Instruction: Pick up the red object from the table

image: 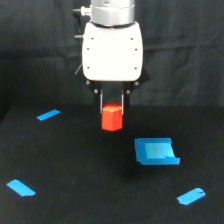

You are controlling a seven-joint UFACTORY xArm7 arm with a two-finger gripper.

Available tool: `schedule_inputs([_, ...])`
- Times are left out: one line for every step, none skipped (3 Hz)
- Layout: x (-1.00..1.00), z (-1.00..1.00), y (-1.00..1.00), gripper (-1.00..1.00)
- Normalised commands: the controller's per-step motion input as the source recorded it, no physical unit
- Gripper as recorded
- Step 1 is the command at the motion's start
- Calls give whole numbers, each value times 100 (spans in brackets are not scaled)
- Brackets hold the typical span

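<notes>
The red object (pixel 112 117) is a small red-orange hexagonal block, seen in the middle of the exterior view. My gripper (pixel 113 102) comes straight down from the white arm body, and its two dark fingers hold the block's top between them. The block looks lifted a little off the black table (pixel 75 165), with a faint shadow below it. Only the block's upper edge is covered by the fingers.
A blue box-like piece (pixel 156 151) lies on the table at the exterior view's right of the block. Blue tape strips sit at far left (pixel 48 115), near left (pixel 21 188) and near right (pixel 191 196). Black cloth hangs behind.
</notes>
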Motion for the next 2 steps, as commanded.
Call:
schedule_inputs([1, 0, -6, -100])
schedule_inputs([0, -3, -6, -100])
